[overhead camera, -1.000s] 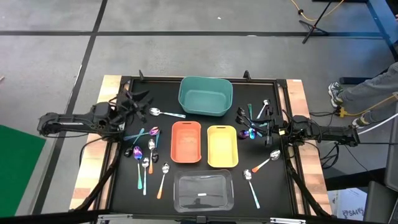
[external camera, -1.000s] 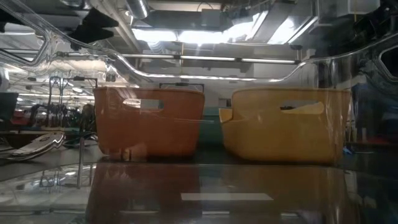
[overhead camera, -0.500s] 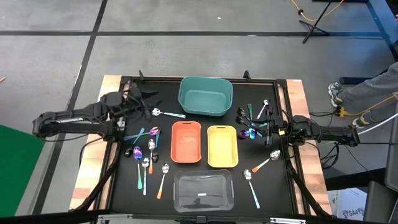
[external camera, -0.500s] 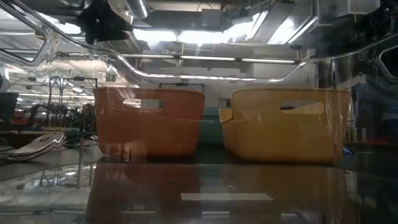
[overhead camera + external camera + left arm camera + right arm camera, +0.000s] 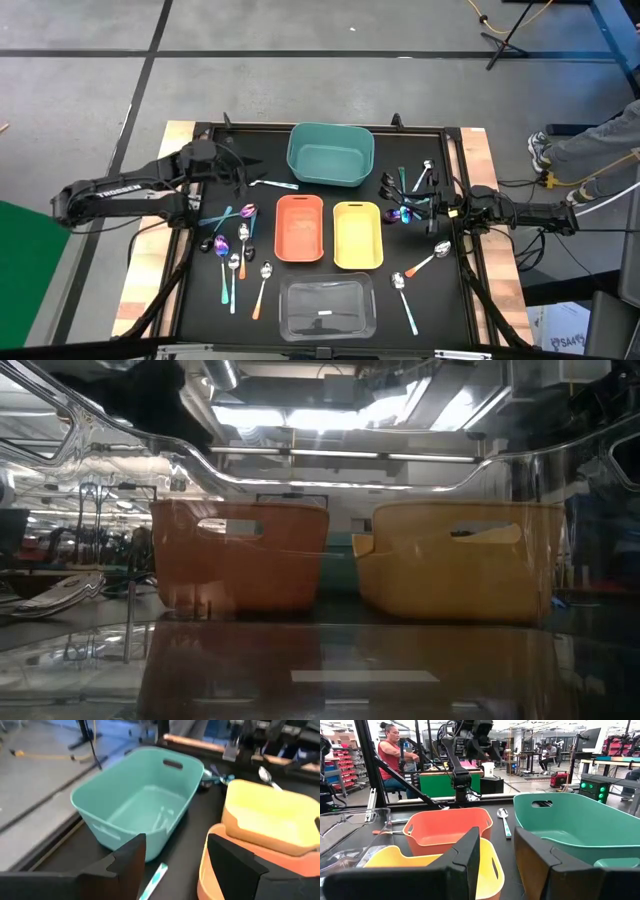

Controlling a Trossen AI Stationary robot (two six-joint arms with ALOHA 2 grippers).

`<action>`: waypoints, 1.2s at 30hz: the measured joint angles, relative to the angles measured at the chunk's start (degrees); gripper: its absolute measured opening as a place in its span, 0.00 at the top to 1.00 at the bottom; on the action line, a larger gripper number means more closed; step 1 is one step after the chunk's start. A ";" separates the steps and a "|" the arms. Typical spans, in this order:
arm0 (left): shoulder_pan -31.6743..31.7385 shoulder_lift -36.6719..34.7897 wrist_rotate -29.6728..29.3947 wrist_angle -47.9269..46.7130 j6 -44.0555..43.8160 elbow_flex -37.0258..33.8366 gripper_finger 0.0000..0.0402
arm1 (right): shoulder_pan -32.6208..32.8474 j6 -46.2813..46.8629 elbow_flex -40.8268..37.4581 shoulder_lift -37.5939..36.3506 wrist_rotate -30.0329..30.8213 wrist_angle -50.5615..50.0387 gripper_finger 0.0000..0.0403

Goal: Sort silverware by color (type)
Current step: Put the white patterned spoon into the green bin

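The black table [image 5: 200, 310] held four bins — a big teal bin [image 5: 331, 153] at the back, an orange bin [image 5: 299, 227], a yellow bin [image 5: 357, 234] and a clear bin [image 5: 327, 306]. The silverware lay in two groups, left spoons [image 5: 236, 248] and right spoons [image 5: 412, 190]. The left gripper [image 5: 240, 172] hung with spread fingers over a teal-handled spoon [image 5: 278, 184] beside the teal bin. The right gripper [image 5: 441, 213] — also spread and empty — waited near the right spoons.

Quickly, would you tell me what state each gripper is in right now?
Left gripper: open, holding nothing, above the teal-handled spoon by the teal bin.
Right gripper: open, holding nothing.
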 joint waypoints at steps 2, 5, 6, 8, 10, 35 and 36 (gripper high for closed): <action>1.29 1.63 0.52 0.00 0.02 0.00 0.48 | -0.01 0.00 0.00 0.01 -0.01 -0.02 0.72; 3.32 4.31 1.35 -0.01 0.02 0.00 0.48 | 0.00 0.00 0.00 0.00 0.04 -0.05 0.72; 3.94 5.21 1.35 -0.08 0.02 0.00 0.48 | -0.01 0.00 0.00 0.00 0.04 -0.07 0.72; 5.15 7.05 1.36 -0.56 0.41 0.00 0.48 | -0.01 0.00 0.00 0.00 0.09 -0.07 0.72; 6.15 8.69 1.36 -1.87 1.90 0.00 0.48 | 0.00 0.00 0.00 0.00 0.13 -0.09 0.72; 9.56 35.69 1.29 -2.35 20.43 0.00 0.48 | -0.01 -0.02 0.00 0.00 0.20 -0.22 0.72; 9.56 36.87 1.29 -1.52 20.69 0.00 0.48 | -0.02 0.00 0.00 0.02 0.20 -0.22 0.72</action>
